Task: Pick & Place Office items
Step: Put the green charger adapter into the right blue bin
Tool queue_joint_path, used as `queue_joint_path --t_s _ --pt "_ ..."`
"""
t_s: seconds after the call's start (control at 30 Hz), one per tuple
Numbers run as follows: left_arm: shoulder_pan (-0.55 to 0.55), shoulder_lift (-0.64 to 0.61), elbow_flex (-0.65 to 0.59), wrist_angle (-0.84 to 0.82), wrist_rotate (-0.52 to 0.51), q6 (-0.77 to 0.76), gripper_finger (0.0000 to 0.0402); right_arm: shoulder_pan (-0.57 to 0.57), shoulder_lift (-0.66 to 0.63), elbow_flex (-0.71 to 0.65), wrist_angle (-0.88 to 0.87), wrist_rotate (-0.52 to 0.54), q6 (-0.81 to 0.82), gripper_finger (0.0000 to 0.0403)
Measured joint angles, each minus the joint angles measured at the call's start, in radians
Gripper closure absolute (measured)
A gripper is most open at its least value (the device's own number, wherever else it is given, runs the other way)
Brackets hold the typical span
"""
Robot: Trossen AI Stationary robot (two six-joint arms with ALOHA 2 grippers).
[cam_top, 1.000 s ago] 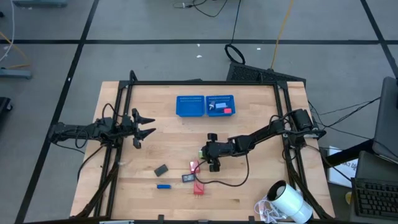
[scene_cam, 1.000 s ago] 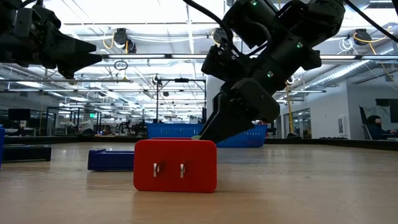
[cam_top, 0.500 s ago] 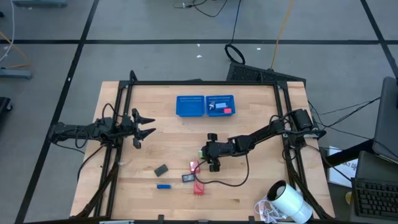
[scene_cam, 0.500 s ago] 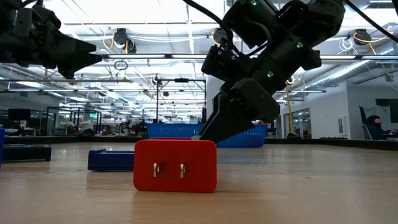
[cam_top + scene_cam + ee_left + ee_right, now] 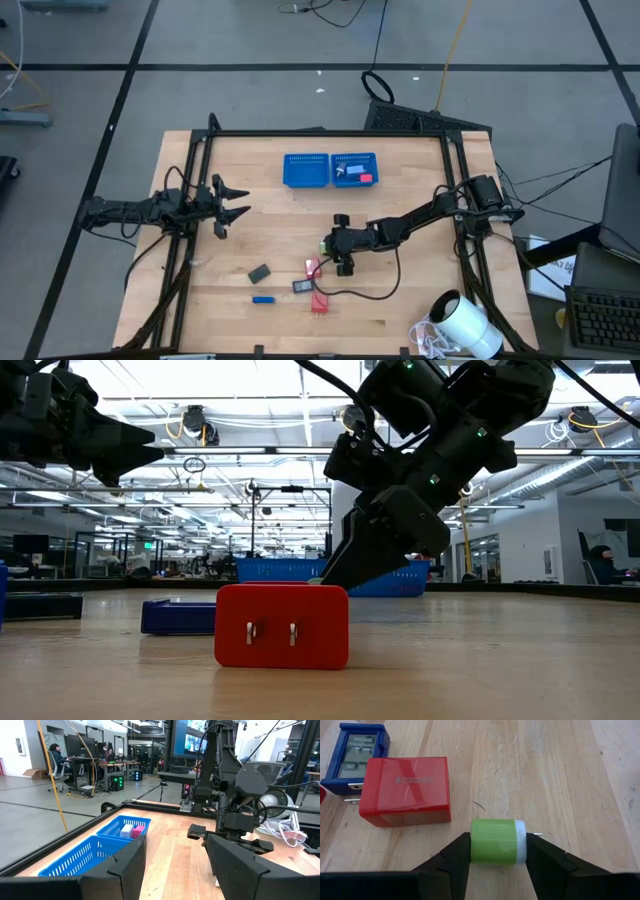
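The small green and white cylinder sits directly between the two fingers of the right gripper, low over the wood and just beside the red block with the prongs. Its long axis runs across the gap, from one finger to the other, so the fingers press on its two flat ends; a thin metal pin sticks out at the white end. The fingers touch it on both sides, so I judge the gripper is closed on it, about half open in width.

The coming move is, I think, the carry to the blue mesh tray. From the red block the tray lies toward the far edge of the table, well apart. The right gripper is between them, so it is much nearer than the left gripper, which waits with fingers spread near the left side of the table.

The right wrist view shows the green piece and the grip clearly. The high view hides most of this piece under the gripper. The low view shows another red block standing in front of the right gripper, but it does not show the grip.
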Motion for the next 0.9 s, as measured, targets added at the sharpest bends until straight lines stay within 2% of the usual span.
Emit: queue_joint_path --t_s 0.9 --pt "0.000 0.000 0.000 0.000 0.000 0.000 0.0188 0.000 0.000 0.000 0.000 0.000 0.000 0.0246"
